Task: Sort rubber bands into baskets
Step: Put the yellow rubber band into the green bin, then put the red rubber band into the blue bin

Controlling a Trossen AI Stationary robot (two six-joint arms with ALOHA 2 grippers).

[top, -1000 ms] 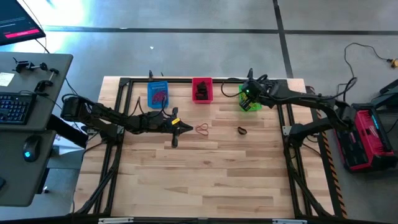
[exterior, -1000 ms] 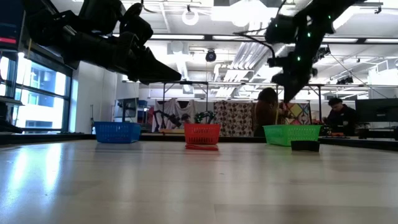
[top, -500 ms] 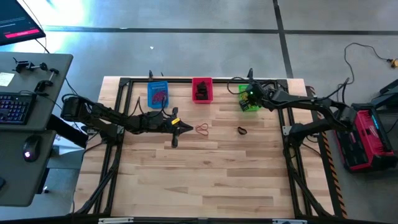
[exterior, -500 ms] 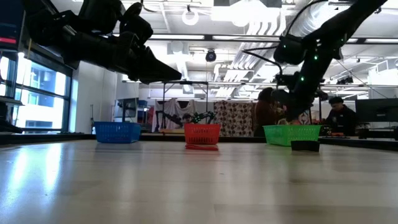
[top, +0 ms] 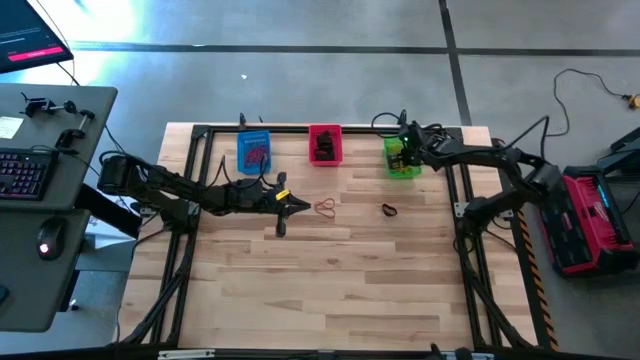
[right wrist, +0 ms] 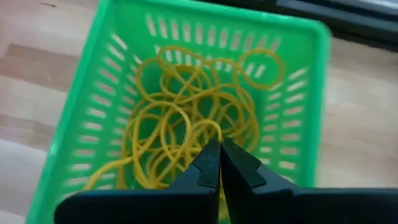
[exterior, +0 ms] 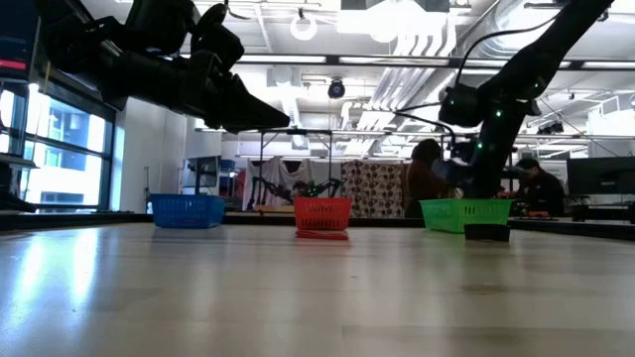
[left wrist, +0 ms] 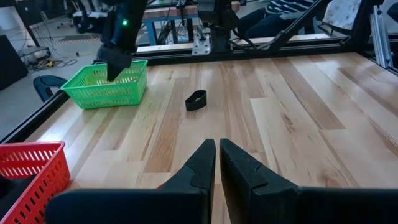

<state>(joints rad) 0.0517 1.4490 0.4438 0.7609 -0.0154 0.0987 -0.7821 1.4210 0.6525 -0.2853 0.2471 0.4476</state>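
Note:
Three mesh baskets stand along the far edge: blue (top: 254,152), red (top: 325,145) and green (top: 402,158). The green basket (right wrist: 186,112) holds a tangle of yellow rubber bands (right wrist: 186,124). My right gripper (right wrist: 219,149) hangs over it, pointing steeply down and shut; from table height it (exterior: 483,188) shows just behind the basket's rim (exterior: 464,213). Red bands (top: 325,208) and a black band (top: 388,210) lie on the wood. My left gripper (top: 300,207) hovers shut just left of the red bands. In view at my right gripper's two fingertips is a thin yellow strand, which runs on into the pile of yellow bands below; I cannot tell whether it hangs free of them.
The black band (left wrist: 196,99) lies on bare wood between my left gripper (left wrist: 217,149) and the green basket (left wrist: 106,84). A black frame rail runs along the table's far edge behind the baskets. People sit in the room beyond the table.
My right gripper has sunk from well above the green basket down to its rim, rolling at the wrist as it came, and has stayed shut. The left arm and the bands on the table have kept still.

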